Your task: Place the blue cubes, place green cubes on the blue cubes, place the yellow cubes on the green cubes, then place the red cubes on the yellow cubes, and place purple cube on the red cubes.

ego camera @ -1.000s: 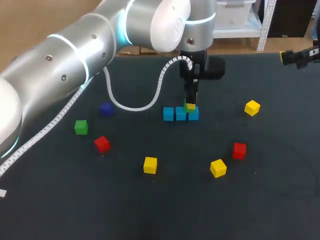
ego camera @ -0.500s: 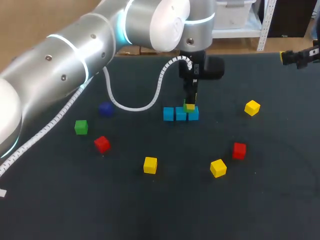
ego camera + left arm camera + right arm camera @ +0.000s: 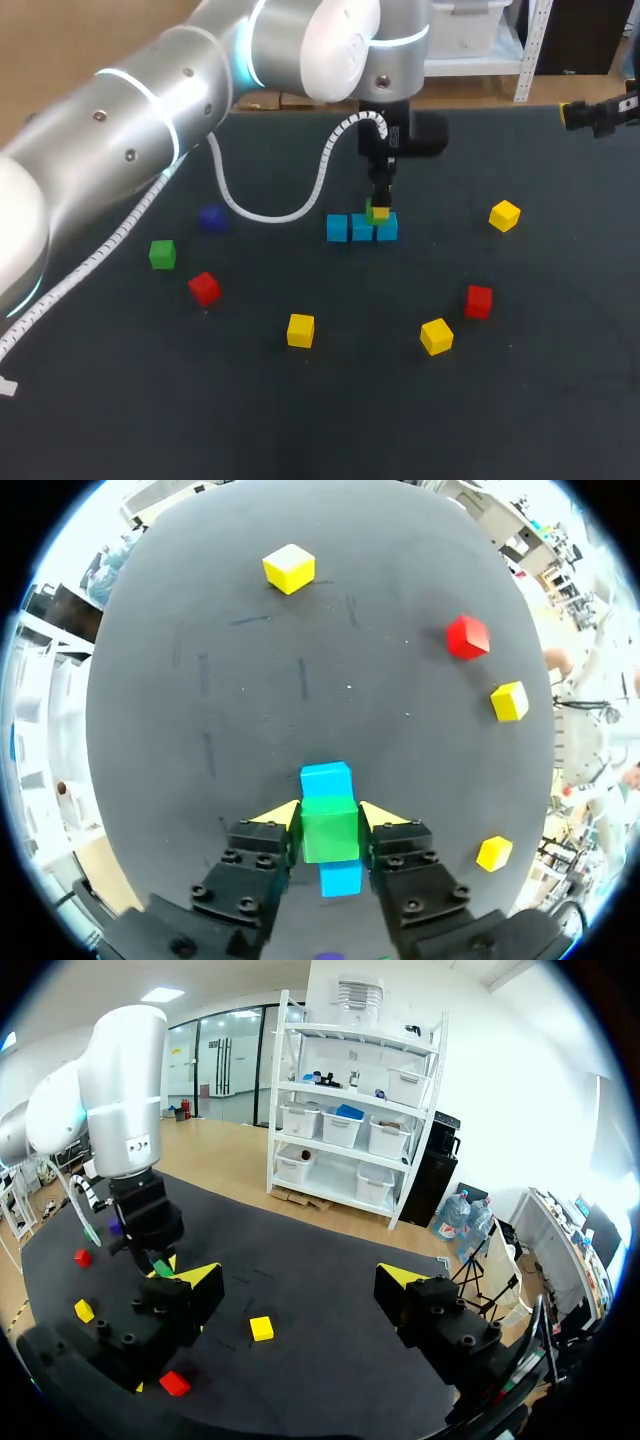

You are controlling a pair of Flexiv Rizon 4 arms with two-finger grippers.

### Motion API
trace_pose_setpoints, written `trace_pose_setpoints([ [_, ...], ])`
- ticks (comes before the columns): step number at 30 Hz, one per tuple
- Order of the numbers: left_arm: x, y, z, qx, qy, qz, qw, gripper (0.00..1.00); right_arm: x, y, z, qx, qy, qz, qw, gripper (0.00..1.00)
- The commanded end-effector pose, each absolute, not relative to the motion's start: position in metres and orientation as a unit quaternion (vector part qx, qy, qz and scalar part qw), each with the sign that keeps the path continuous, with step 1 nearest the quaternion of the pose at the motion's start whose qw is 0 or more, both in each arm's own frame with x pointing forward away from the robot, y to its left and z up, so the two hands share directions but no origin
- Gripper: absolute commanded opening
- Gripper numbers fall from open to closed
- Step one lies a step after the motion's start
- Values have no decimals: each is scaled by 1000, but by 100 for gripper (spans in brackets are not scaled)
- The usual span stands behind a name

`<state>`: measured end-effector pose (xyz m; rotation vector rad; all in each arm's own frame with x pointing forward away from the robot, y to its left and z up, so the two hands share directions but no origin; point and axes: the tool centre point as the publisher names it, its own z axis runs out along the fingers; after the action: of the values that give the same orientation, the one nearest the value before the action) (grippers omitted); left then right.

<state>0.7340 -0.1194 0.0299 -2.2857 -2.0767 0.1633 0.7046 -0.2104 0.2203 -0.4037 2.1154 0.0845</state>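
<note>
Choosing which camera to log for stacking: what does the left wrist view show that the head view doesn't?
Only the left wrist view: both fingertips of the left pincer pressed against the held green cube. Only the head view: the spare green cube, a second red cube, the right pincer. Both: the blue cubes, three yellow cubes, one red cube.

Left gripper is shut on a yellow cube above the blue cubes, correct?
No. The left gripper is shut on a green cube, not a yellow one, above the blue cubes. The left wrist view shows it.
</note>
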Motion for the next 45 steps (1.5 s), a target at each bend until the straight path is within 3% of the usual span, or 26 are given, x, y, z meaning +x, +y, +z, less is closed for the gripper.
trace_pose_setpoints([
  [1,737,-122,30,-737,-674,52,25,13,706,-211,216,-165,852,41,496,100],
  [18,739,-119,38,-713,-700,42,16,9,706,-211,216,-165,852,41,496,100],
  [45,734,-120,32,-707,-706,45,16,12,706,-211,216,-165,852,41,496,100],
])
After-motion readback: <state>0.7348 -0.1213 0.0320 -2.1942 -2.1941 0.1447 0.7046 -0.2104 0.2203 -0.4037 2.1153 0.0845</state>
